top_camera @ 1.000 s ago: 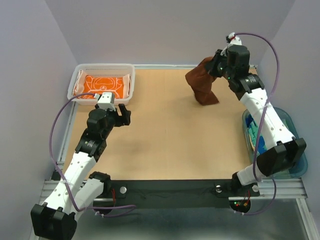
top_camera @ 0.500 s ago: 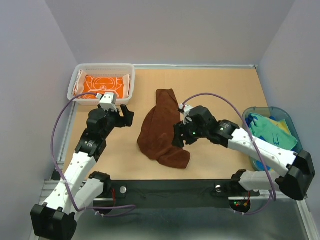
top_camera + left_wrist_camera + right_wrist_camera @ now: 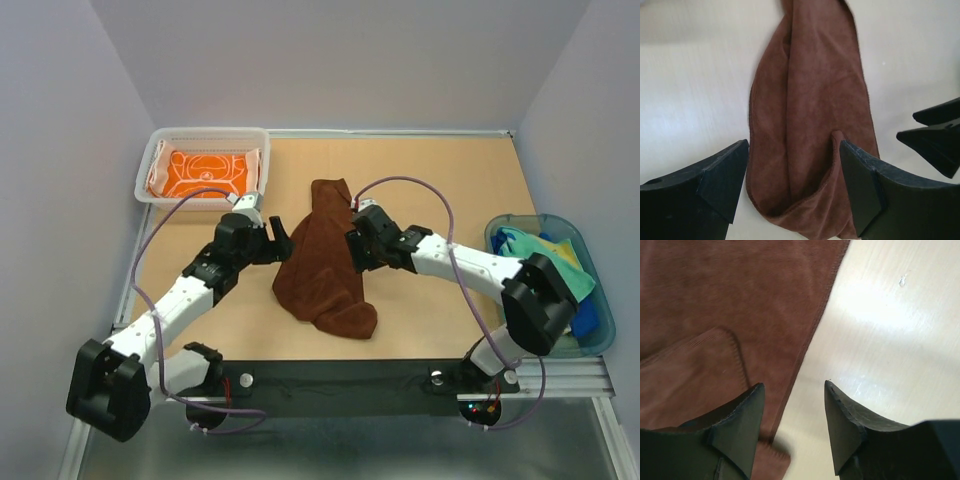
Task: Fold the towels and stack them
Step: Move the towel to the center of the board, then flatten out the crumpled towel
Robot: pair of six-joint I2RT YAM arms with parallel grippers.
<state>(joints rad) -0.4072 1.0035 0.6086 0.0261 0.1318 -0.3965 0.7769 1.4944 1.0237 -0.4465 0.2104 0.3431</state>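
A plain dark brown towel (image 3: 322, 260) lies crumpled in a long heap in the middle of the table; it also shows in the left wrist view (image 3: 810, 125) and the right wrist view (image 3: 725, 315). My left gripper (image 3: 281, 240) is open at the towel's left edge, its jaws either side of the cloth (image 3: 792, 170). My right gripper (image 3: 355, 250) is open at the towel's right edge, one finger over the hem, the other over bare table (image 3: 792, 395). An orange towel with white circles (image 3: 205, 172) lies folded in the white basket (image 3: 205, 135).
The white mesh basket stands at the back left. A translucent blue-green tub (image 3: 600, 335) at the right edge holds green, blue and yellow cloths (image 3: 545, 255). The right gripper's fingertips (image 3: 935, 132) show at the right of the left wrist view.
The right arm brought the brown towel from the back right, dropped it in the middle, and now its gripper sits open at the towel's right edge. The left gripper moved right to the towel.
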